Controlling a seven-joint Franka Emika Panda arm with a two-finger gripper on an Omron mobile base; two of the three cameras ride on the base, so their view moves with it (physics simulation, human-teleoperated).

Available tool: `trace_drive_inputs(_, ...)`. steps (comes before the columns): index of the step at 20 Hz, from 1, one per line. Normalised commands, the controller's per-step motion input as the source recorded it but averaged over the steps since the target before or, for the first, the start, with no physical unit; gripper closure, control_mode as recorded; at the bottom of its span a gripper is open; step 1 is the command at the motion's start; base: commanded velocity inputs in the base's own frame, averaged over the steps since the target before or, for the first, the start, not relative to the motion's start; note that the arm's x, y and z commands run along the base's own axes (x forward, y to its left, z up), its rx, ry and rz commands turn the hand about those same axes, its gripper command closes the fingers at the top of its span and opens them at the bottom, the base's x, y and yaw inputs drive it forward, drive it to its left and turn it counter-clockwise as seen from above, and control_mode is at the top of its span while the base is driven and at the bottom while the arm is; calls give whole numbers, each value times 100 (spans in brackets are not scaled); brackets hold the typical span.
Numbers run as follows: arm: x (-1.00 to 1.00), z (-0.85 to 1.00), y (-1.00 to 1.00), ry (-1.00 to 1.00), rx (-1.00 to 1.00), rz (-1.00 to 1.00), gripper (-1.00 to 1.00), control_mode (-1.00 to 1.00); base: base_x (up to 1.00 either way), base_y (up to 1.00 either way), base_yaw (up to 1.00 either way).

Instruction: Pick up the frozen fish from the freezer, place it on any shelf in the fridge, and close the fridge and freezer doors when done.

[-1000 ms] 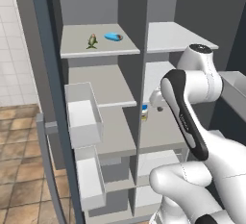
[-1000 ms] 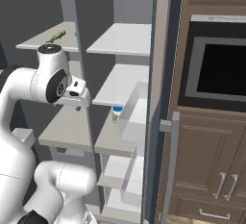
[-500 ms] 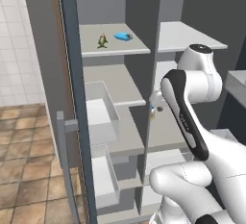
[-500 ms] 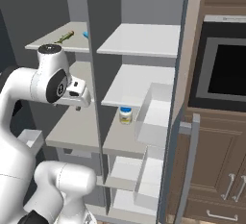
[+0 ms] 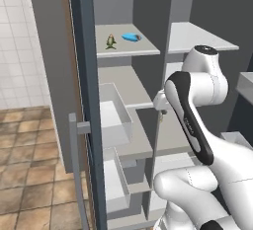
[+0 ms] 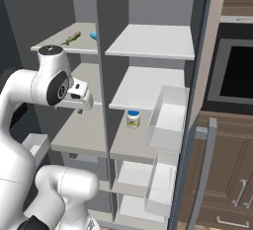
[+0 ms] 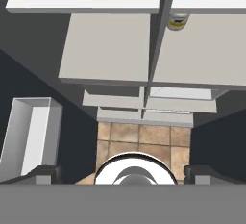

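The floor (image 5: 29, 174) is brown tile, and the wall (image 5: 15, 41) beside the tall grey unit is white tile. Both doors stand open. The freezer door (image 5: 86, 100) has a grey bar handle (image 5: 78, 174) and white bins (image 5: 116, 115) inside. The fridge door (image 6: 197, 115) is open on the other side, next to a dark oven (image 6: 237, 71).

The frozen fish (image 5: 111, 41) lies on the top shelf (image 5: 123, 51) of the freezer, just beside a small blue oval thing (image 5: 131, 37). A little jar (image 6: 132, 119) sits on a middle shelf of the fridge.

The jaws (image 7: 122, 172) are spread wide and hold nothing. They hang lower down, in front of the middle shelves, well apart from the fish.
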Motion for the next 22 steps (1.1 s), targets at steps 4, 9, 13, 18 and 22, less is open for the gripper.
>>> trace_drive_inputs(4, 0, 0, 0, 0, 0, 0, -100, 100, 19, 16, 0)
trace_drive_inputs(9, 0, 0, 0, 0, 0, 0, -100, 100, 26, 21, 0)
trace_drive_inputs(13, 0, 0, 0, 0, 0, 0, -100, 100, 28, 21, 0)
trace_drive_inputs(18, 22, 12, 19, -5, 0, 0, -100, -100, 7, 4, 0)
trace_drive_inputs(22, 4, 73, 21, -29, 0, 0, -100, -100, 0, 0, 0)
